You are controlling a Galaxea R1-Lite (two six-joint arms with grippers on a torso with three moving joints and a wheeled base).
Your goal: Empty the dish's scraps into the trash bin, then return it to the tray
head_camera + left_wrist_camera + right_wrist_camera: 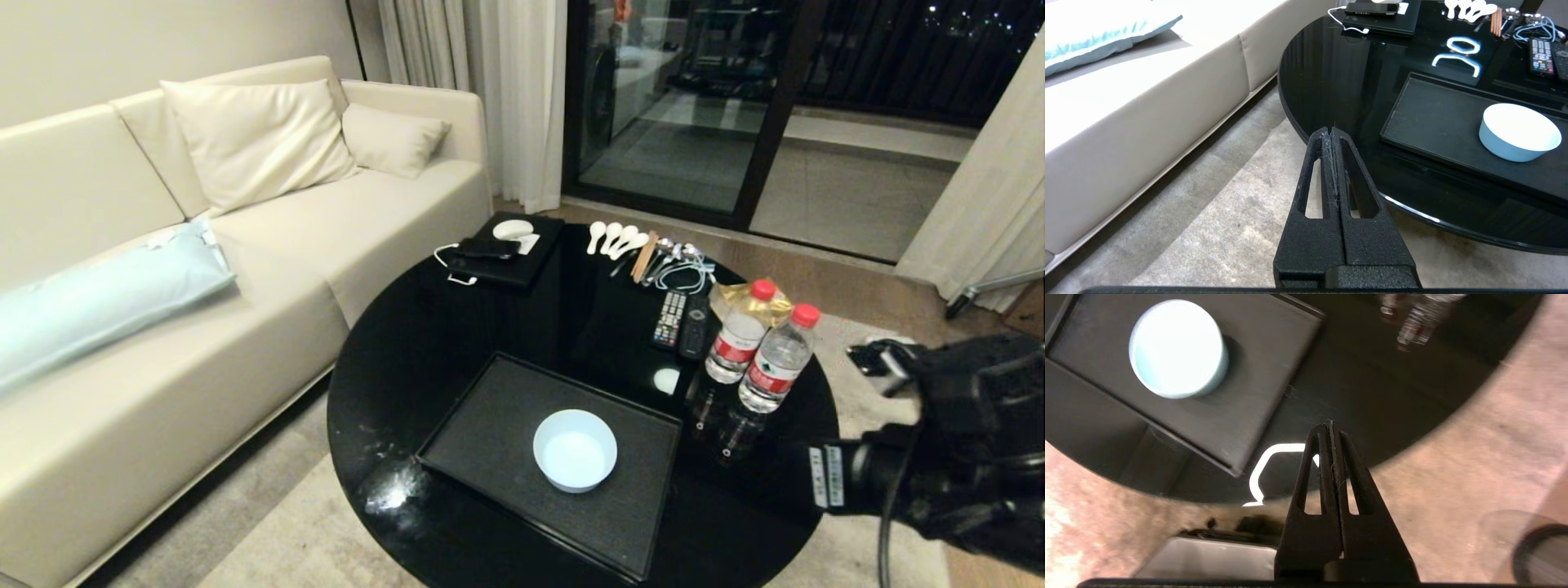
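Resting dish (pixel 575 450): empty, upright on the tray (pixel 498 425), at 6 o'clock of the worktop (pixel 392 343).
Right end effector (pixel 1329 424): clenched, holding nothing, off the worktop's rim at 4 o'clock.
Left end effector (pixel 1330 130): clenched, parked beside the worktop.

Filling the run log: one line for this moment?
dish: empty, on tray | right claw: shut, empty, off table edge | left claw: shut, parked

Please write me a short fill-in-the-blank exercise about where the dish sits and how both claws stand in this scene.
1. The dish sits upright on the ____, and no scraps show in it.
2. Both the right claw and the left claw have their jaws ____.
3. Beside the tray stand two water bottles with ____ caps.
4. Neither claw is holding ____.

Missing words: tray; shut; red; anything
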